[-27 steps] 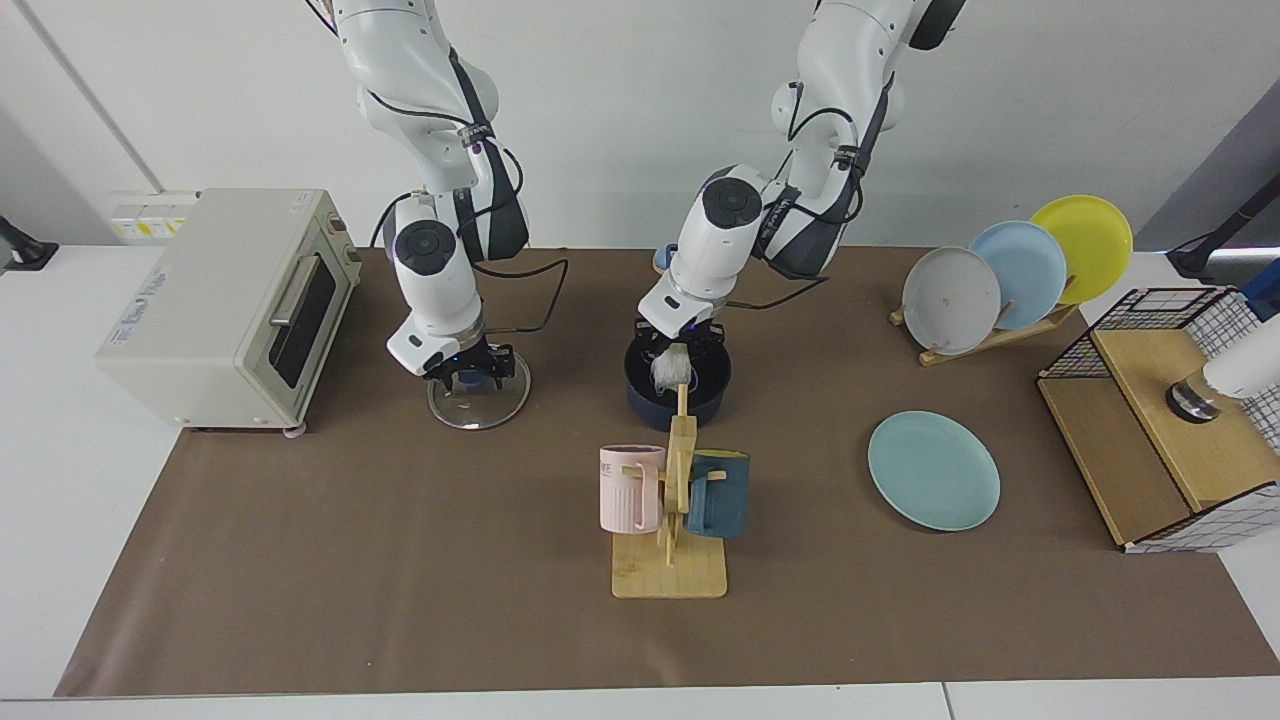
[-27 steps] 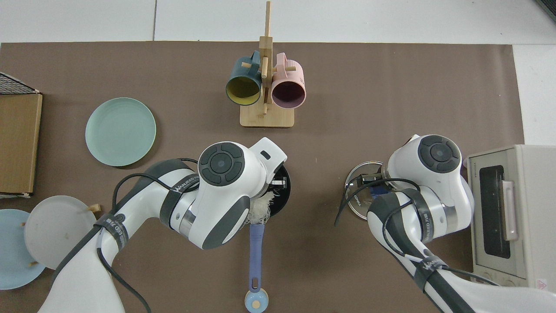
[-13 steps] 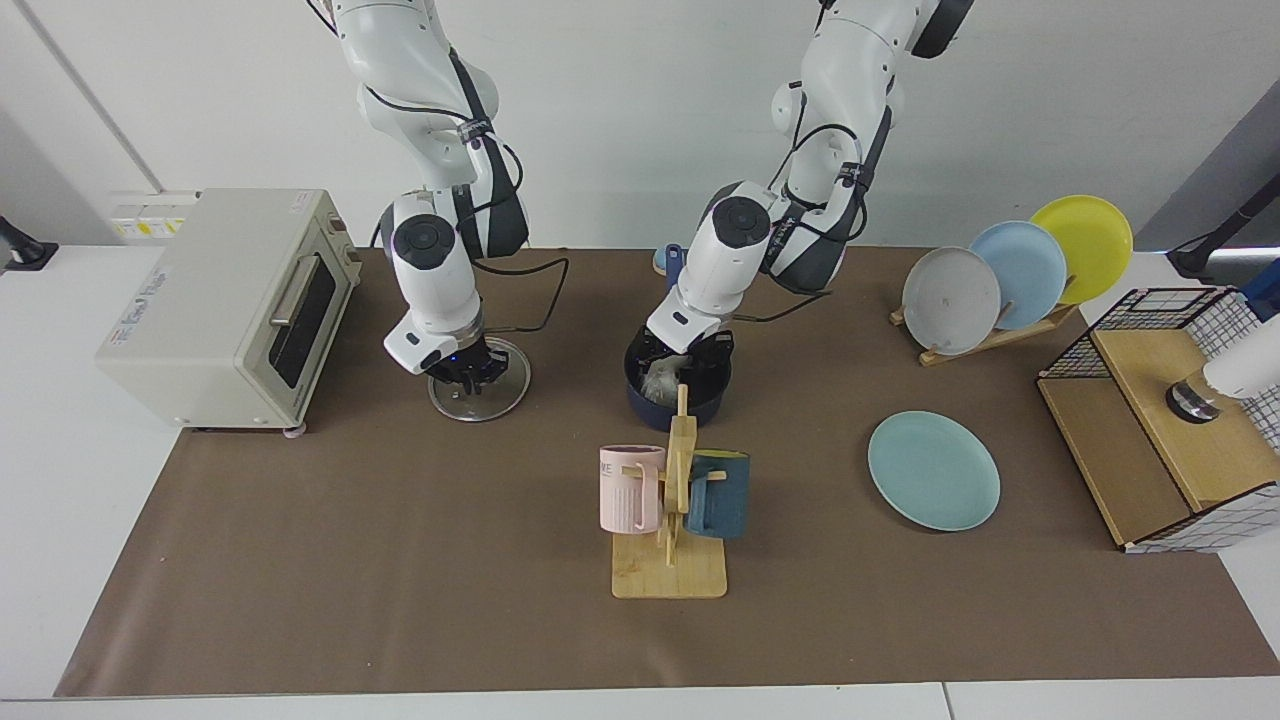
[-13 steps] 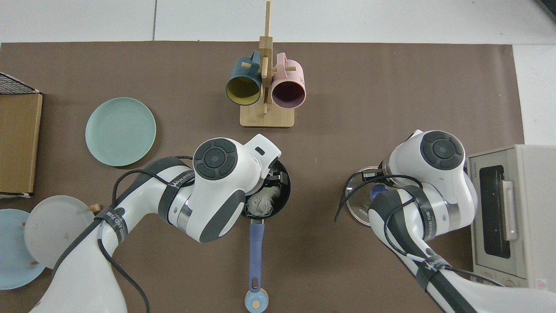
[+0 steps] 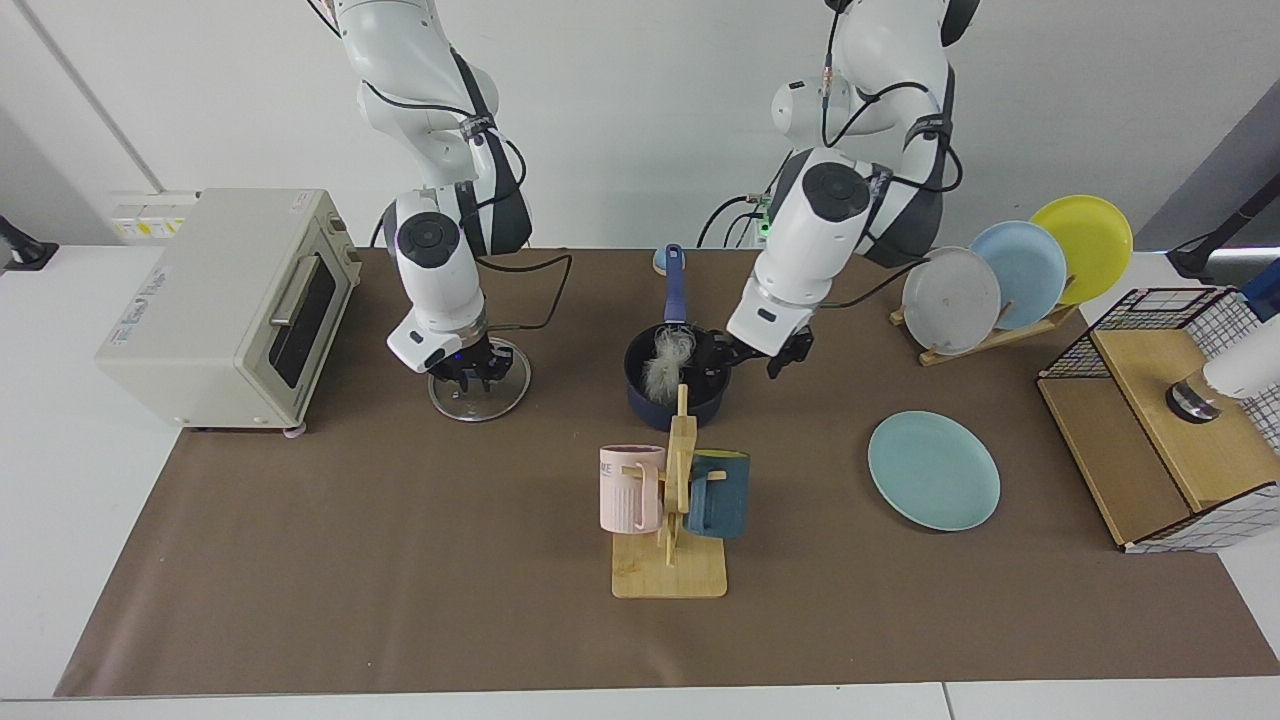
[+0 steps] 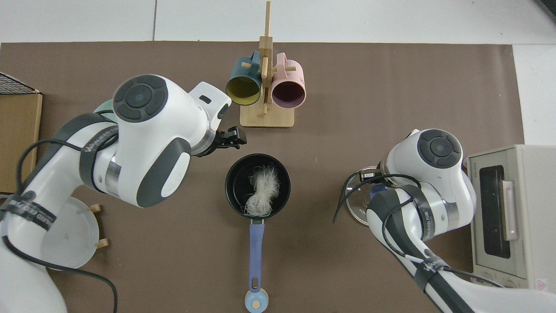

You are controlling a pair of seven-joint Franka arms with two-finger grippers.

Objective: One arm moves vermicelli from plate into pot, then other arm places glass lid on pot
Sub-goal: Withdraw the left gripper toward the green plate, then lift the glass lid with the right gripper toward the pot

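Vermicelli lies inside the navy pot at mid-frame and the teal plate at lower right is bare, so the lid step appears next. At centre-left the right gripper reaches straight down, fingers opening at the blue knob of the glass lid on the table, and must lift it across onto the pot. Beside the pot's right rim hangs the left gripper, tilted, fingers released.

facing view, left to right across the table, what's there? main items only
toaster oven → right gripper on the glass lid → pot holding the vermicelli → left gripper → plate → wire basket
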